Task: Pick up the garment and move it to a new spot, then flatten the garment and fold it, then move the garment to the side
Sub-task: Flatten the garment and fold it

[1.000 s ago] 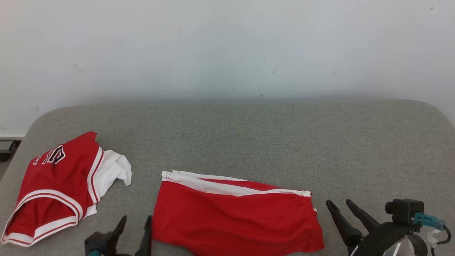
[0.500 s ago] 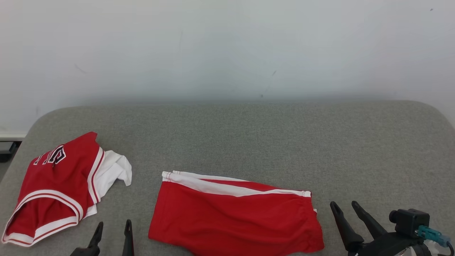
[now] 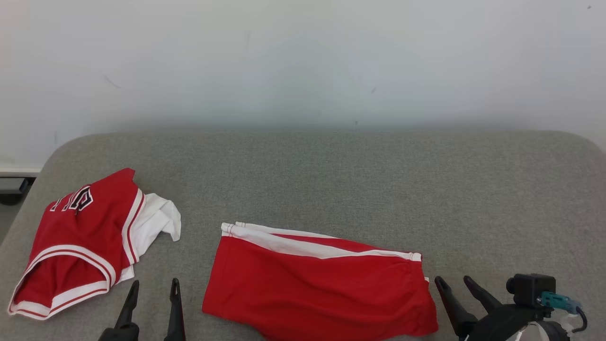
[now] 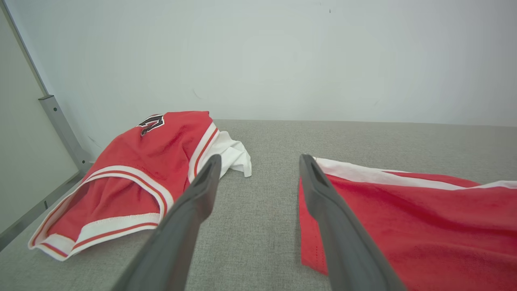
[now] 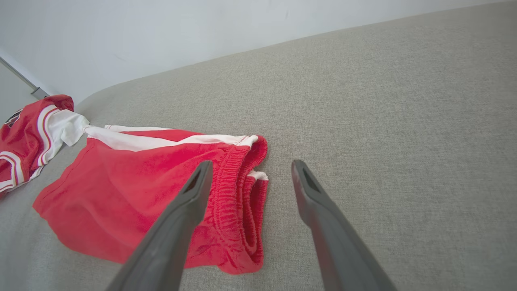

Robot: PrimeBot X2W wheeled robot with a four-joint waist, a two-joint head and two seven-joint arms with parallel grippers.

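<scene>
Lying flat on the grey desk (image 3: pixel 331 180), the red shorts (image 3: pixel 317 289) sit between the left pincer (image 3: pixel 155 282) and the right pincer (image 3: pixel 452 280). Both pincers stand open and empty, just beside the cloth.

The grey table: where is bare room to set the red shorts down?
Widest: the grey table's right part, between the red shorts and its right edge. The back strip along the wall is bare too. Crowded: the left front, where the jersey leaves a narrow gap to the shorts.
</scene>
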